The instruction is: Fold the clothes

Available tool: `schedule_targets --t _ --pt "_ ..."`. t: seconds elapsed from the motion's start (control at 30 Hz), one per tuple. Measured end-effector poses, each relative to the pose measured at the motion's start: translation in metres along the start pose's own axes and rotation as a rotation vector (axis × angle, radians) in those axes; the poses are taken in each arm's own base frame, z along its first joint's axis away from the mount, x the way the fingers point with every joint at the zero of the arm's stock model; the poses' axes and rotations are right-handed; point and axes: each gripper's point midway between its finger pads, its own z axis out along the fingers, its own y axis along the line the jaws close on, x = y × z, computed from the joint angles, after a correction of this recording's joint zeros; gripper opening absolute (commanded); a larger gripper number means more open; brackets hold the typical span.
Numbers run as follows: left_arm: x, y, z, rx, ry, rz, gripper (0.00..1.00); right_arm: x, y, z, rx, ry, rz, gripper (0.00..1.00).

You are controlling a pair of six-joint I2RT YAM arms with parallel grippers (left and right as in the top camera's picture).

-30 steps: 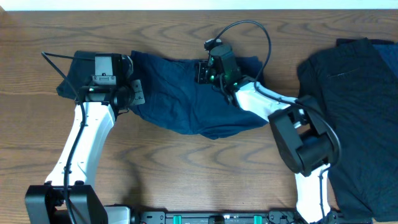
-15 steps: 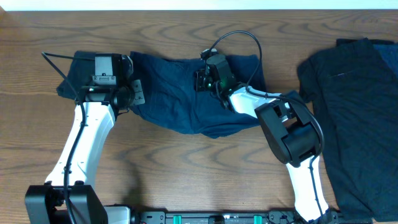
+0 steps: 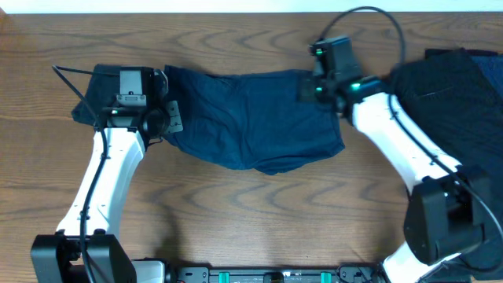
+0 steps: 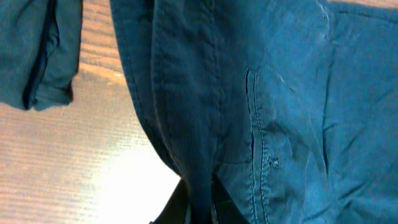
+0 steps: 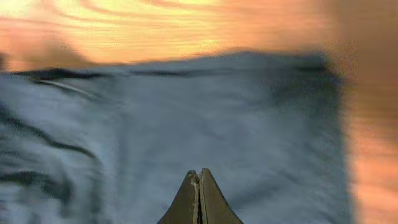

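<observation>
Navy garment (image 3: 251,126): spread on table (image 3: 236,220), its left end hidden under the left gripper (image 4: 200,204), which is clamped on a fold. Right gripper (image 5: 199,174): fingers pressed together, holding nothing, over the garment's right end; view blurred. Black garments (image 3: 452,110): far right, cut off by frame.

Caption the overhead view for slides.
Navy garment across wooden table, left tool pinching near its left end, right tool shut over its right end; black clothes at right.
</observation>
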Motion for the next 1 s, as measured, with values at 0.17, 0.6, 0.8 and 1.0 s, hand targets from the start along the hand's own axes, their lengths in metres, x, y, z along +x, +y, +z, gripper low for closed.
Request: schedule_targets --t 0.17,0.6,0.8,1.0 --pt "-0.014 -0.002 -0.023 -0.02 0.001 0.022 0.06 0.026 -0.054 0.0 0.121 0.129 0.071 0.01" --pt "-0.036 -0.003 -0.045 -0.046 -0.05 0.092 0.06 0.061 -0.041 0.016 0.024 0.214 0.075 0.01" --pt "-0.035 -0.014 -0.048 -0.036 -0.043 0.132 0.06 0.105 -0.031 0.034 -0.016 0.278 0.065 0.01" --pt "-0.039 -0.033 -0.054 -0.01 -0.064 0.177 0.06 0.135 -0.031 0.046 -0.026 0.301 0.076 0.01"
